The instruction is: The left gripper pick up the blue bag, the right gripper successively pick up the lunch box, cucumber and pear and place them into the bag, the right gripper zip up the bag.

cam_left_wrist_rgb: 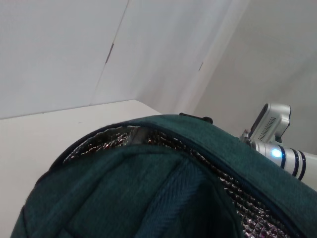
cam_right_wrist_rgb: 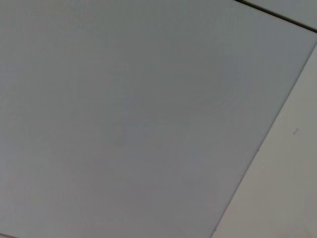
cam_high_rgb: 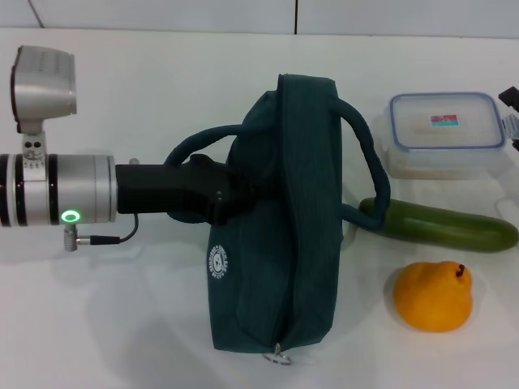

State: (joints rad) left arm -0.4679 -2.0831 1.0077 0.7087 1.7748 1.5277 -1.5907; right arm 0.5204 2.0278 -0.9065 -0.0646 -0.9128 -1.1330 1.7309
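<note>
The blue bag (cam_high_rgb: 280, 227) stands in the middle of the table in the head view, with its zipper pull (cam_high_rgb: 280, 353) at the near end. My left gripper (cam_high_rgb: 231, 194) reaches in from the left and is shut on the bag's left side, over one carry handle (cam_high_rgb: 199, 146). The left wrist view shows the bag's rim and silver lining (cam_left_wrist_rgb: 225, 183) close up. The clear lunch box (cam_high_rgb: 446, 130) with a blue-rimmed lid lies at the back right. In front of it lie the cucumber (cam_high_rgb: 442, 225) and the orange-yellow pear (cam_high_rgb: 434, 296). Only a black sliver of my right gripper (cam_high_rgb: 511, 97) shows at the right edge.
The bag's second handle (cam_high_rgb: 369, 162) loops to the right and rests against the cucumber's end. The white table (cam_high_rgb: 122, 324) has bare surface at the front left and along the back. In the left wrist view the right arm (cam_left_wrist_rgb: 277, 146) shows beyond the bag.
</note>
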